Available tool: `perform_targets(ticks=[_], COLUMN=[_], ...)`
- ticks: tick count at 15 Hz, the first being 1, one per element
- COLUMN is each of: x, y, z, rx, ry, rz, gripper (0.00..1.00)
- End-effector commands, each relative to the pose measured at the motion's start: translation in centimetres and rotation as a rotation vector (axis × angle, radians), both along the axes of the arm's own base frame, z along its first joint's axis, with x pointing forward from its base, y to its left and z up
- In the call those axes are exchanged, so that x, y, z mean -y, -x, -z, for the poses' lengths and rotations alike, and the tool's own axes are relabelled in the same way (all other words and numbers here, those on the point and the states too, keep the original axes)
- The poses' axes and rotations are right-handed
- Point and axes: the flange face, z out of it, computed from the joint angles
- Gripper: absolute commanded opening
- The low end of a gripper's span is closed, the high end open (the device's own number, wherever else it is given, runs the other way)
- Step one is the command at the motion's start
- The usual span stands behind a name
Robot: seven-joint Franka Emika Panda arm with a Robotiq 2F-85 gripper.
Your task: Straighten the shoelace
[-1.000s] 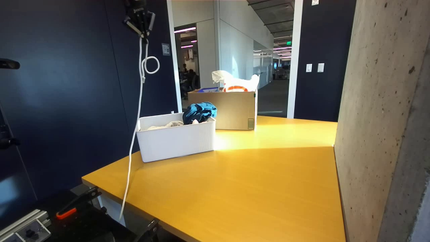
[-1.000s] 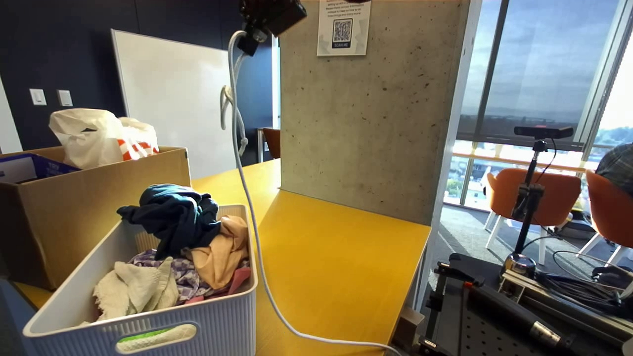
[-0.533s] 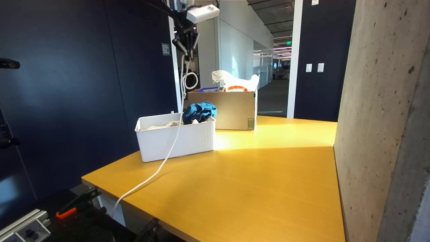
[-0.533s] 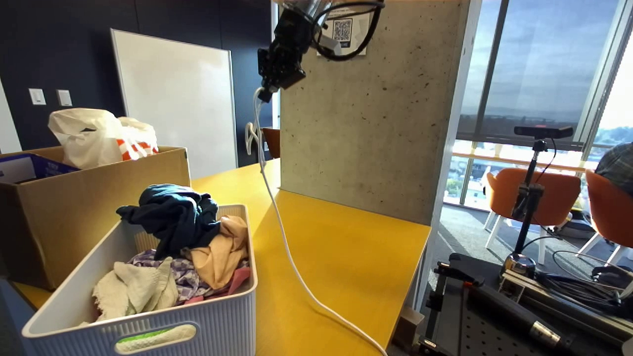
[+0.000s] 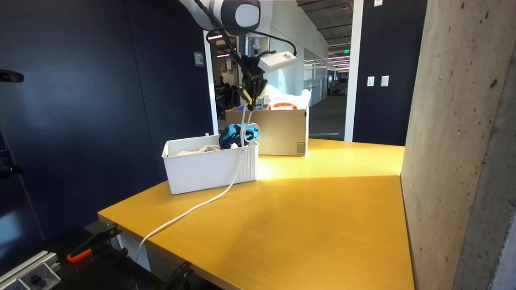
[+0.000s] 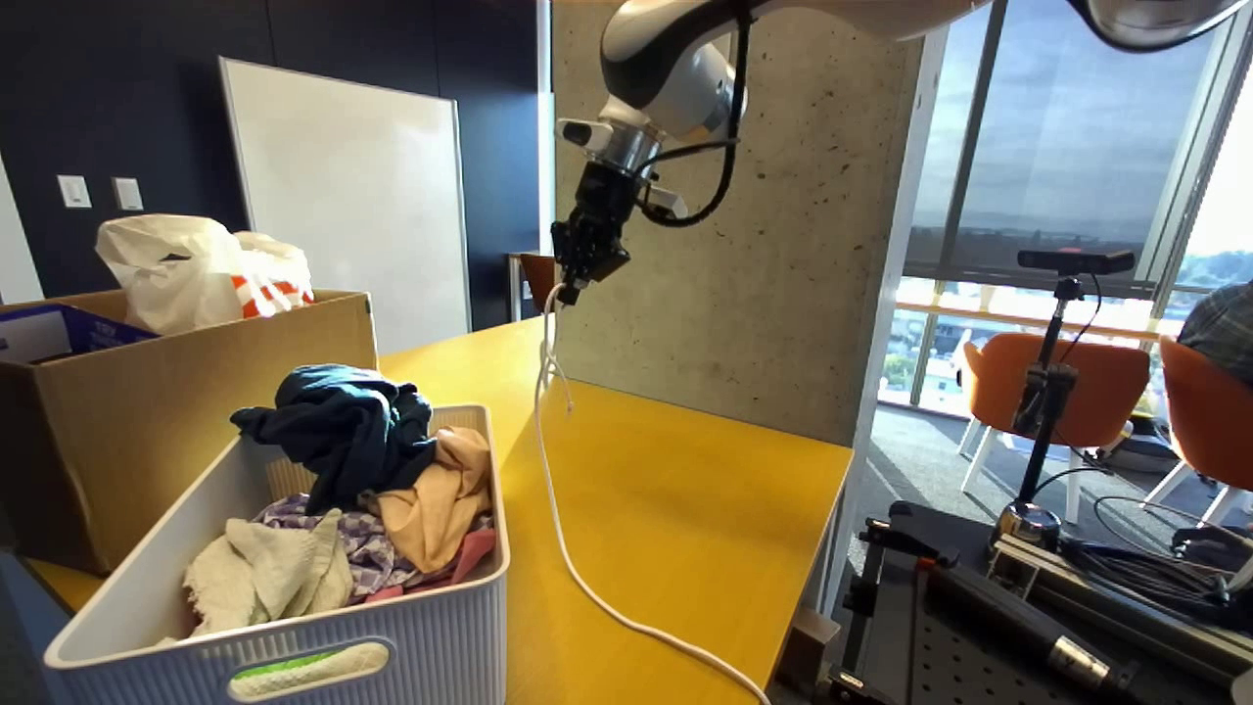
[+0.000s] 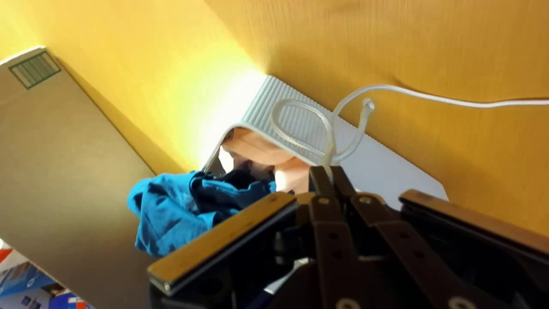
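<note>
Pinching, in a closed-up gripper (image 7: 329, 174), a shoelace (image 7: 381, 87) dangling near the bin (image 5: 205, 173) and trailing off the table (image 5: 322, 225). Maybe swing clear first, then lower slowly, dragging gently to open that loop (image 7: 276, 118).

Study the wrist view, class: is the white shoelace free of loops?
No, the white shoelace curls into a loop near where the gripper pinches it.
</note>
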Motion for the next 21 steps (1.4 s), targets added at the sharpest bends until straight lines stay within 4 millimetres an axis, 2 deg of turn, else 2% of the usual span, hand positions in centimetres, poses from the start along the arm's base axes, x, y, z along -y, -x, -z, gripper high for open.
perform_targets(ticks=[1, 8, 11, 16, 21], x=[4.2, 12.8, 14.9, 16.4, 17.2], y=[-0.2, 0.4, 0.8, 0.8, 1.8], z=[2.6, 12.2, 14.8, 16.7, 18.0], rx=[-0.025, -0.186, -0.265, -0.372, -0.562], ry=[-0.026, -0.031, -0.037, -0.077, -0.159], rz=[0.027, 0.206, 0.291, 0.397, 0.490], gripper=[0.01, 0.01, 0.01, 0.01, 0.01])
